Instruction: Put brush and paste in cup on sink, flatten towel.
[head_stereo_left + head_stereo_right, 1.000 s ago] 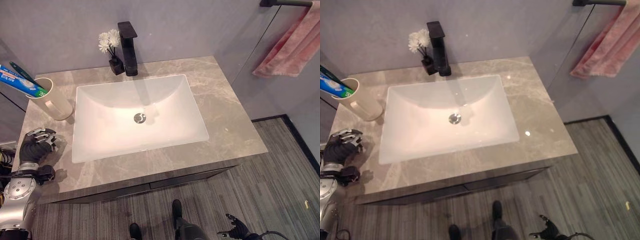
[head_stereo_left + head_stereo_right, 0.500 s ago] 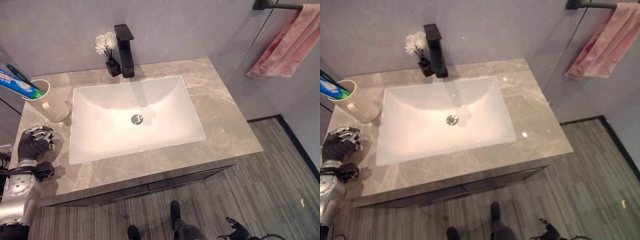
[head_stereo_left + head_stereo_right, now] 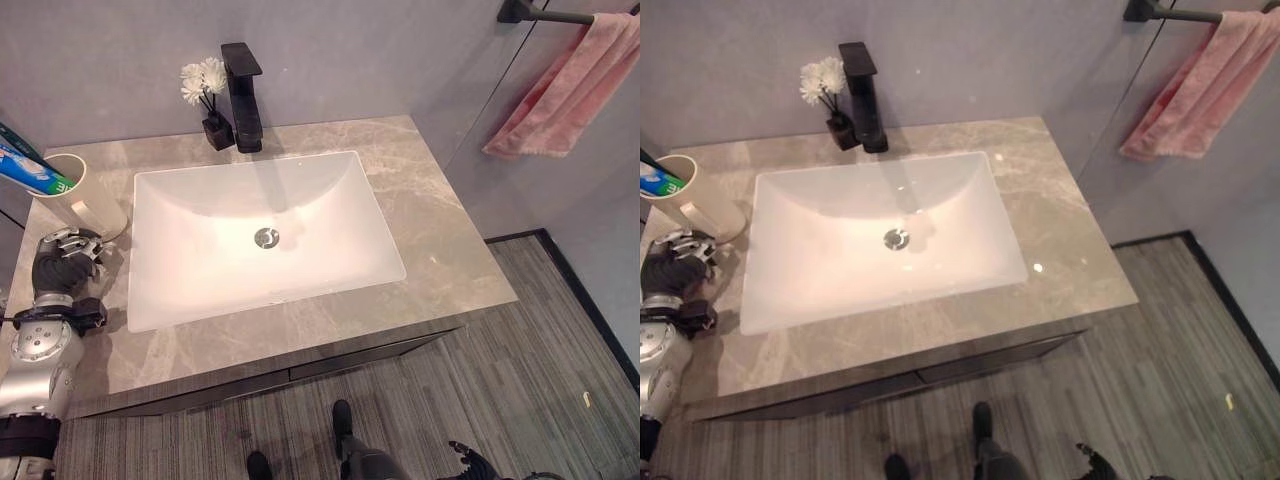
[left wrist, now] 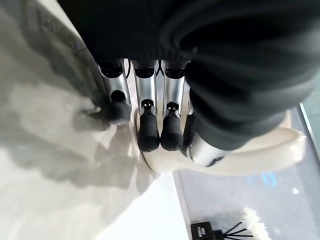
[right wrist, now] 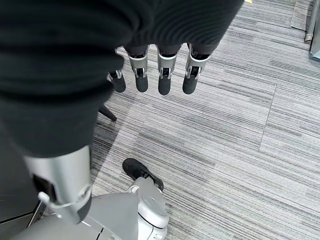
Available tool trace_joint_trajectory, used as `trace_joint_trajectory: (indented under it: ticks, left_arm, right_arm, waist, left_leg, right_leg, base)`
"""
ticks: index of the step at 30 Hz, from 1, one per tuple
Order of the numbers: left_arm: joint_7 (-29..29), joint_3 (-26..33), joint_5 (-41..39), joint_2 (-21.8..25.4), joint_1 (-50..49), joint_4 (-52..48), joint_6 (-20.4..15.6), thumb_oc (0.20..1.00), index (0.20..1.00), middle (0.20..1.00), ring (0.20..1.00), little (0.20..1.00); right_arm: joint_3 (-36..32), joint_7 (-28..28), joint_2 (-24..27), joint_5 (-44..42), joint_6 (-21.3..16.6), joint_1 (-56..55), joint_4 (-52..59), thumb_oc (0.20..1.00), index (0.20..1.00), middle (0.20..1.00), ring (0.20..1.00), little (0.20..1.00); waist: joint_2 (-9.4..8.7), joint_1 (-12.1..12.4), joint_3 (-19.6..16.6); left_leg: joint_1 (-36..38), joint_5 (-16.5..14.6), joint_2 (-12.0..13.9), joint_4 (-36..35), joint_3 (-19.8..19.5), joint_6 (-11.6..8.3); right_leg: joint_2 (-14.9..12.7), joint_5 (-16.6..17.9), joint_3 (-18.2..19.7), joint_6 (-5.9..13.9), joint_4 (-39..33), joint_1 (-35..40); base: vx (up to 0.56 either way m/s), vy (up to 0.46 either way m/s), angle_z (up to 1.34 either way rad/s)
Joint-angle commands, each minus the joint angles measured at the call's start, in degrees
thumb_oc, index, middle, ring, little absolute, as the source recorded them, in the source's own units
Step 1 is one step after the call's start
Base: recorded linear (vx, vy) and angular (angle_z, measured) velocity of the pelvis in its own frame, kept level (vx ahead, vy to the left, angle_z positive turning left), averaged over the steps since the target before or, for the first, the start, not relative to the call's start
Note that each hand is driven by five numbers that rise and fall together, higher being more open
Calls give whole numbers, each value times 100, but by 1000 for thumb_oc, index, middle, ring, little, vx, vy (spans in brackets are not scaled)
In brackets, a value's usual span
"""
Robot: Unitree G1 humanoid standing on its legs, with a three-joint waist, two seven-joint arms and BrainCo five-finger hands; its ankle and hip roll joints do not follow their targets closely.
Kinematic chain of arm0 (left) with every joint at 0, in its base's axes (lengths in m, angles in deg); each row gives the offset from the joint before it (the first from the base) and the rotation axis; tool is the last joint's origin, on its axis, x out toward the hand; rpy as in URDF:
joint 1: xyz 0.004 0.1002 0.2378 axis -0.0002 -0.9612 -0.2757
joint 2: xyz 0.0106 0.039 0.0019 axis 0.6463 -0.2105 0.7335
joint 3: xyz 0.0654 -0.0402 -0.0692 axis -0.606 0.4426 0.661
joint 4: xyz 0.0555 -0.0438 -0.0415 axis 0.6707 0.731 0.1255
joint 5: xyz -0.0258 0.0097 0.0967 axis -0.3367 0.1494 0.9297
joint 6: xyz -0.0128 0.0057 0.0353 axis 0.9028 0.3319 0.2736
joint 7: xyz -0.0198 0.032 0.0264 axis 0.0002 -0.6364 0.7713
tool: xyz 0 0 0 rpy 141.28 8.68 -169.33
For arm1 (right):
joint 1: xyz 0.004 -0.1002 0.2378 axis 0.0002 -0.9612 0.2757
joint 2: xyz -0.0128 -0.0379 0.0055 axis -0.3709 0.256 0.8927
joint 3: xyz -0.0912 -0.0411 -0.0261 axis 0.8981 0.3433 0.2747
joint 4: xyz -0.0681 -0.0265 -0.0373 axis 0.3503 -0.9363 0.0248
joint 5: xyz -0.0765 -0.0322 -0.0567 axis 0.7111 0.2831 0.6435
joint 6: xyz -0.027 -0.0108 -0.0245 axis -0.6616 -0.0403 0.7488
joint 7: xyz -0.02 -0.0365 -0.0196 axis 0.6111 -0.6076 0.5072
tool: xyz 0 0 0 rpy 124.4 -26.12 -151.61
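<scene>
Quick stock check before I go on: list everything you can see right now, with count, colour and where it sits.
Cup: one, cream, counter's left rear corner.
Toothpaste: one, blue-and-white tube, standing in the cup.
Toothbrush: one, dark green, in the cup.
Basin: one, white, set in the counter.
Counter: one, grey marble.
Tap: one, black, behind the basin.
Flower vase: one, black, white flowers, beside the tap.
Towel: one, pink, bunched on a black wall rail.
Left hand: beside the cup.
Right hand: low over the floor.

Grey marble counter (image 3: 440, 240) with white rectangular basin (image 3: 262, 235), beige cup (image 3: 85, 200), black faucet (image 3: 242, 95), small flower vase (image 3: 213, 125).
</scene>
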Motion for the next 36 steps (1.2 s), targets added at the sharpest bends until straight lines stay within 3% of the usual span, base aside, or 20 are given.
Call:
trace_joint_trajectory:
  ticks: [1, 11, 16, 36]
  left_arm:
    - [-106, 18, -154, 242, 547, 182, -195, 200, 200, 200, 200, 200]
    - [-175, -215, -144, 575, 1223, 906, -132, 200, 200, 200, 200, 200]
    - [-164, -472, -84, 870, 1766, 1418, -68, 200, 200, 200, 200, 200]
    - [-236, -1274, -8, 1327, 3251, 2425, 21, 200, 200, 200, 200, 200]
  right_arm:
    - [-132, 42, 316, -214, -74, 270, 127, 1000, 1000, 1000, 1000, 1000]
    - [-82, 35, 371, -247, -70, 273, 99, 1000, 1000, 1000, 1000, 1000]
    - [12, -4, 421, -315, -94, 338, 153, 1000, 1000, 1000, 1000, 1000]
    - [231, -48, 468, -453, -132, 454, 73, 1000, 1000, 1000, 1000, 1000]
  waist:
    - [256, -84, 572]
    - [209, -179, 620]
    - [126, -226, 666]
    - [-142, -319, 720]
  left_leg:
    - [295, -194, 29, 44, -380, 105]
    - [271, -190, 60, 44, -299, 98]
    - [201, -156, 93, 44, -253, 87]
    - [32, -124, 142, 64, -164, 110]
  right_leg:
    - [81, -766, 191, 384, 18, 870]
    - [116, -736, 263, 402, 21, 777]
    - [162, -688, 310, 407, 24, 675]
    - [237, -546, 462, 457, 30, 456]
  base:
    - [7, 2, -4]
    - [-1, 3, -4]
    - [-13, -1, -9]
    - [-3, 1, -3]
